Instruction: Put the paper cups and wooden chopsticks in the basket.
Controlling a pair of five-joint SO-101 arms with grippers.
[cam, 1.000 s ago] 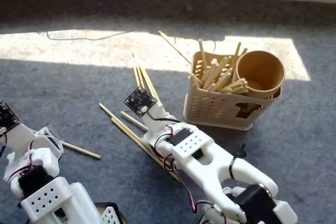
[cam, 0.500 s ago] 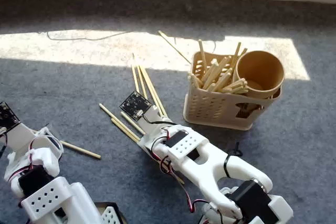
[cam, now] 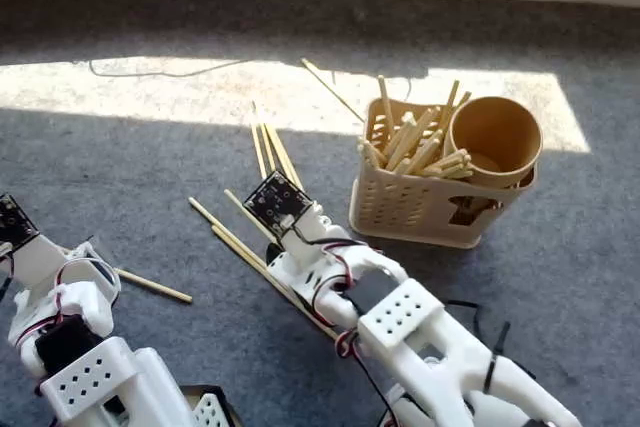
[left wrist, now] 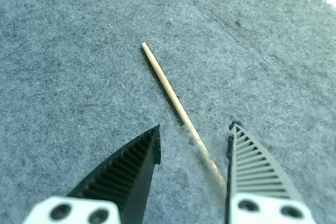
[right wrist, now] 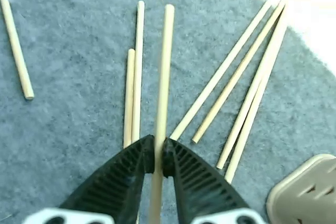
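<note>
— What is held by the right tool (right wrist: 158,146)?
— A pale wooden chopstick (right wrist: 166,66) is clamped between its black jaws, low over the grey carpet (right wrist: 63,129).
— And the left tool (left wrist: 195,126)?
— It is spread wide with nothing gripped; a thin wooden stick (left wrist: 170,90) lies on the carpet between its jaws.
— Farther off?
— Loose wooden chopsticks (right wrist: 231,72) are scattered. Beyond them, a brown paper cup (cam: 495,137) and bundled chopsticks (cam: 415,147) are seen inside the cream slotted plastic basket (cam: 410,209).

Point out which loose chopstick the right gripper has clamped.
The long chopstick pinched in the shut right gripper, pointing straight ahead; the others lie loose on the carpet.
</note>
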